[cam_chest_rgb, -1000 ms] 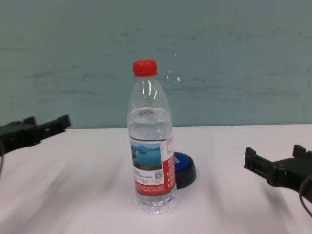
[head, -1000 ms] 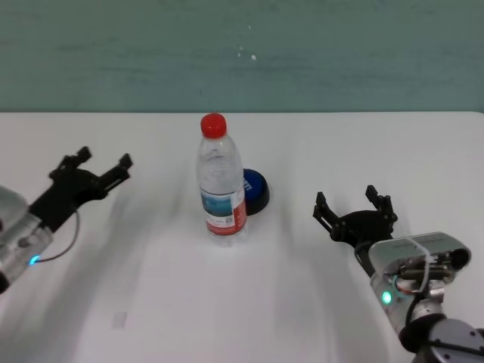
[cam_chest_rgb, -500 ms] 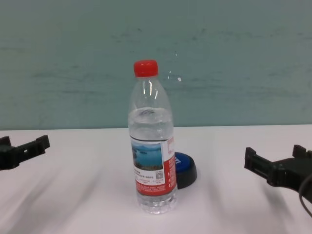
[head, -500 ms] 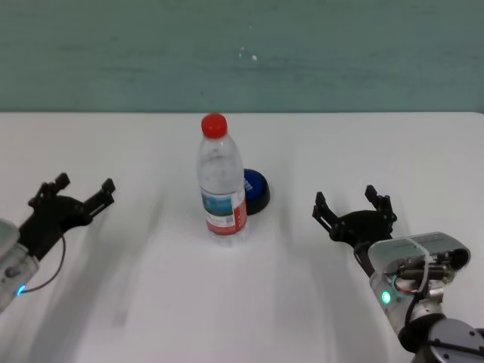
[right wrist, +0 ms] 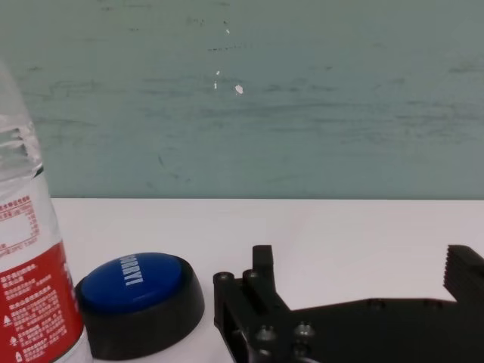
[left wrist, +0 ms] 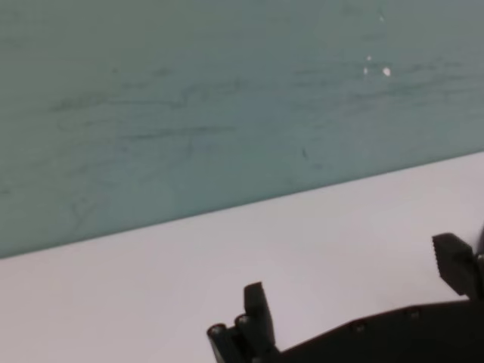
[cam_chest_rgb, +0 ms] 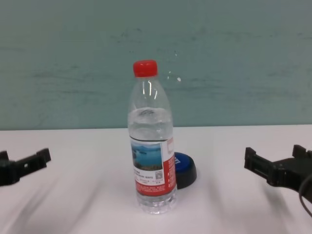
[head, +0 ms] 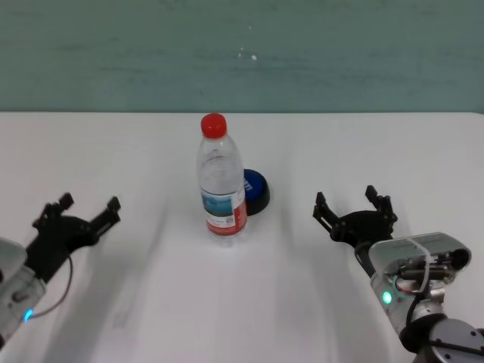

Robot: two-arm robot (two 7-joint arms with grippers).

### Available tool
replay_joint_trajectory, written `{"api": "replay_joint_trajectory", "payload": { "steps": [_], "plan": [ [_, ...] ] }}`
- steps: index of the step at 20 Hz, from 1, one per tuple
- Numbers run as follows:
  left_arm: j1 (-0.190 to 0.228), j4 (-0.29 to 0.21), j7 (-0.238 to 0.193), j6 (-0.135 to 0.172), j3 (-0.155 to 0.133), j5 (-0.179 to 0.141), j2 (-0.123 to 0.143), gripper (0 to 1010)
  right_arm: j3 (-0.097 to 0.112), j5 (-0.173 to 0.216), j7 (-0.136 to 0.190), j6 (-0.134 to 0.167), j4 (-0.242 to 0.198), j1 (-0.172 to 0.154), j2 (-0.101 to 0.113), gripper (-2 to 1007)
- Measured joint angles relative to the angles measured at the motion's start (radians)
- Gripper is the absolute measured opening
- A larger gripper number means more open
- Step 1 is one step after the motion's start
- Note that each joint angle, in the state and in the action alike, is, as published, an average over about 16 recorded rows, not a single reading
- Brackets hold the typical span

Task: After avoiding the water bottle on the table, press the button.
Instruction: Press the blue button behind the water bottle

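Water bottle [head: 221, 180]: it stands upright near the middle of the table [head: 242, 302]. It has a red cap and a label with a blue picture and a red band. No gripper touches it.

Button [head: 255, 190]: it sits on the table just behind the water bottle and a little to the bottle's right. In the chest view the bottle covers part of it. Its top is blue and its base is black. In the right wrist view white letters show on the blue top.

Left gripper [head: 79, 214]: it is well to the left of the water bottle and nearer to the robot than the bottle. Its two fingers are spread wide apart and nothing is between them. It points away from the robot, toward the far wall.

Right gripper [head: 354, 209]: it is well to the right of the water bottle and also nearer to the robot than the bottle. Its fingers stand wide apart and they hold nothing. It is well apart from the button.

Wall [head: 242, 53]: a plain green wall stands behind the table, beyond the water bottle.
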Motion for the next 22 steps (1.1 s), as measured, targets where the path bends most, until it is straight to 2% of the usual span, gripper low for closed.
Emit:
{"api": "replay_joint_trajectory", "payload": {
  "steps": [5, 13, 17, 22],
  "plan": [
    [0.034, -0.038, 0.020, 0.025, -0.010, 0.014, -0.021, 1000, 0.000, 0.000, 0.000, 0.000, 0.000, 0.000, 0.000, 1004],
    [0.063, -0.080, 0.040, 0.054, -0.012, 0.036, -0.052, 1000, 0.000, 0.000, 0.000, 0.000, 0.000, 0.000, 0.000, 1004],
    [0.075, -0.100, 0.044, 0.051, -0.009, 0.048, -0.062, 1000, 0.000, 0.000, 0.000, 0.000, 0.000, 0.000, 0.000, 1004],
    [0.091, -0.116, 0.043, 0.023, 0.000, 0.073, -0.068, 1000, 0.000, 0.000, 0.000, 0.000, 0.000, 0.000, 0.000, 1004]
  ]
}}
